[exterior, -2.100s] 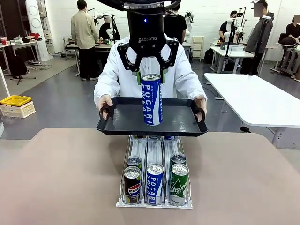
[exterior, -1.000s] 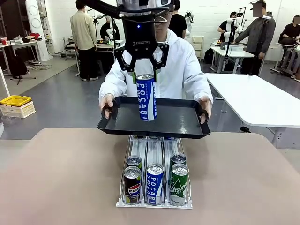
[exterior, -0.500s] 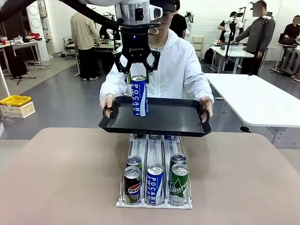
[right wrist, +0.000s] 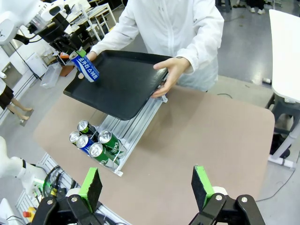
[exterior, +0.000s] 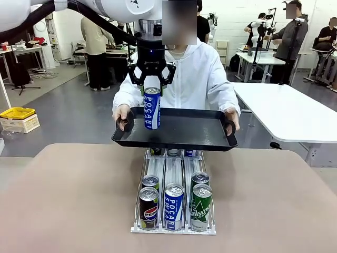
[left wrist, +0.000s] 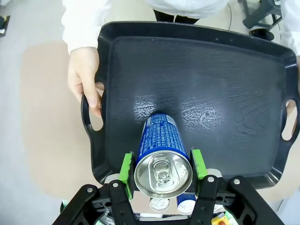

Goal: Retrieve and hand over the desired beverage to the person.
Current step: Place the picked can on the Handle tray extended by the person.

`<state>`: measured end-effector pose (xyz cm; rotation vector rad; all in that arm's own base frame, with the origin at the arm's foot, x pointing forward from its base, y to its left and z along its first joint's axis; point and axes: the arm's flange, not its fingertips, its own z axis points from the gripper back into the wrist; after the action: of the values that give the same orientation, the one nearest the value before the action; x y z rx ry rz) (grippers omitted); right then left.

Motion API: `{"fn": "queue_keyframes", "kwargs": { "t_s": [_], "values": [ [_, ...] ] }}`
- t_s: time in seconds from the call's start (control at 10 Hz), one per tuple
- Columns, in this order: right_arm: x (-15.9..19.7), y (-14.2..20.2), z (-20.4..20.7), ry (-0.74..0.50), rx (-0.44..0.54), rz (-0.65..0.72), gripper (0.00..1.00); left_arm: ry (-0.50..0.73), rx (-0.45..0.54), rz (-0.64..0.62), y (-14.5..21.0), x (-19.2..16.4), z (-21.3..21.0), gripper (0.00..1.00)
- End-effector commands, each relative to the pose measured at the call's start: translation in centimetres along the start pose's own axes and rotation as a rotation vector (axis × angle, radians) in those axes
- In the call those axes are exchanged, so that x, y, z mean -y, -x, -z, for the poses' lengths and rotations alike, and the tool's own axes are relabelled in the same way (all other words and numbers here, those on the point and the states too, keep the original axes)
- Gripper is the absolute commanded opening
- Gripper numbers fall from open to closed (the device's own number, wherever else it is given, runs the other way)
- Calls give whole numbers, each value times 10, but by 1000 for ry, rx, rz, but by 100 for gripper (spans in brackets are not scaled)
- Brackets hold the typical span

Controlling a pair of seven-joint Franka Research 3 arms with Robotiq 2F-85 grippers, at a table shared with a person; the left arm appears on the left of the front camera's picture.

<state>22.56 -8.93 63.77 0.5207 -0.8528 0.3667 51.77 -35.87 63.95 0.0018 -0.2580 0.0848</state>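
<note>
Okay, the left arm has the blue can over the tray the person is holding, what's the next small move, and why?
Probably ease the can straight down until it rests on the tray. The left hand is shut on its top, holding it upright over the tray's left part, and the person holds the tray by both handles; whether the can's base touches yet is unclear.

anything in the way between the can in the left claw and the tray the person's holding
Nothing visible. The left claw grips the blue can over the left part of the black tray, whose floor beneath is bare. The person's hands hold the end handles, clear of the can.
</note>
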Motion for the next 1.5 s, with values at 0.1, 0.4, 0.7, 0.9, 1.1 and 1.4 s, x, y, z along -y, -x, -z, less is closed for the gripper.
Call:
{"fn": "queue_keyframes", "kwargs": {
  "t_s": [0.1, 0.4, 0.7, 0.9, 1.1, 1.4],
  "values": [
    [1, 0, 1, -1, 0, 4, 100, 50, -43, -24, -16, 4, -3, 58],
    [1, 0, 1, -1, 0, 4, 100, 29, -77, -22, -15, 5, 9, 58],
    [1, 0, 1, -1, 0, 4, 100, -3, -106, -6, -12, 8, 24, 58],
    [1, 0, 1, -1, 0, 4, 100, -6, -114, 4, -11, 8, 29, 58],
    [1, 0, 1, -1, 0, 4, 100, 8, -110, 17, -10, 9, 25, 100],
    [1, 0, 1, -1, 0, 4, 100, 6, -116, 21, -10, 7, 25, 100]
  ]
}}
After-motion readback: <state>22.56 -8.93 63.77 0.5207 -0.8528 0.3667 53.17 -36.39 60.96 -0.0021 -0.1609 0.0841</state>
